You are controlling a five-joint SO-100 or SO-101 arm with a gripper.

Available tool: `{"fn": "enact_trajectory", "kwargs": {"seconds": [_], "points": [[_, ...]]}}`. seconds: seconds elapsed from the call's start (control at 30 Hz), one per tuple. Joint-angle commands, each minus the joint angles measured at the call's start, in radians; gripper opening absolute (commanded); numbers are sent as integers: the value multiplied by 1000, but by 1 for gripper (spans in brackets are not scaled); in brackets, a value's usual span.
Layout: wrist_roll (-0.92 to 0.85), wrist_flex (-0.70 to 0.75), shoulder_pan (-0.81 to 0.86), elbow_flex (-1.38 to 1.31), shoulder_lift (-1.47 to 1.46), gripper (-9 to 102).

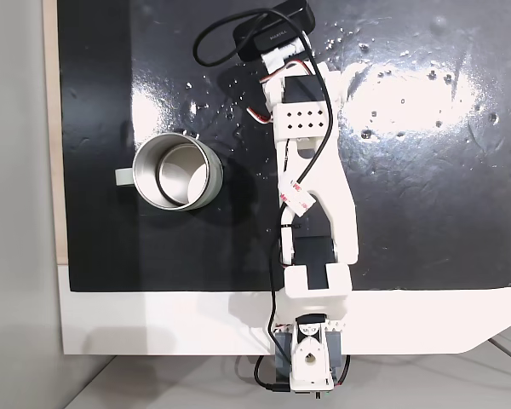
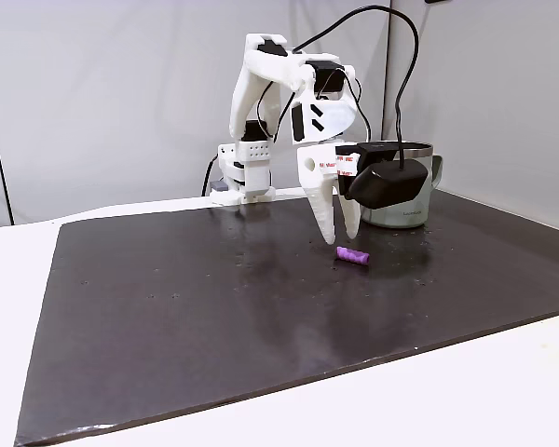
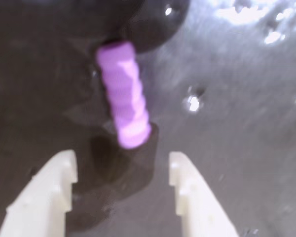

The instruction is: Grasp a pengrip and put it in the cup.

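Note:
The purple pengrip [image 2: 352, 253] lies flat on the black mat [image 2: 214, 307], just in front of my gripper [image 2: 342, 237]. The gripper points down with its white fingertips close above the mat, open and holding nothing. In the wrist view the pengrip [image 3: 124, 94] lies lengthwise ahead of the gripper [image 3: 122, 158], its near end just short of the gap between the two fingers [image 3: 49, 192]. The shiny metal cup [image 2: 412, 216] stands upright behind the gripper, partly covered by the black wrist camera. From above, the cup [image 1: 146, 162] sits left of the arm [image 1: 311, 183], handle pointing left.
The mat [image 1: 426, 204] covers most of a white table [image 1: 153, 324]. The arm's base [image 1: 311, 366] is at the table's bottom edge in the fixed view from above. A black cable [image 1: 217, 38] loops by the wrist camera. Bare mat stretches to the right of the arm.

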Motion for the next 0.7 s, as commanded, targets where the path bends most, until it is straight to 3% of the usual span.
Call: {"fn": "enact_trajectory", "kwargs": {"seconds": [0.0,0.27,0.53,0.67], "points": [[-31,-38,-2,-101,-17,24],[-32,-101,-11,-86,-114,22],[-3,-176,-9,3,-121,2],[21,-176,-6,5,-118,0]]}}
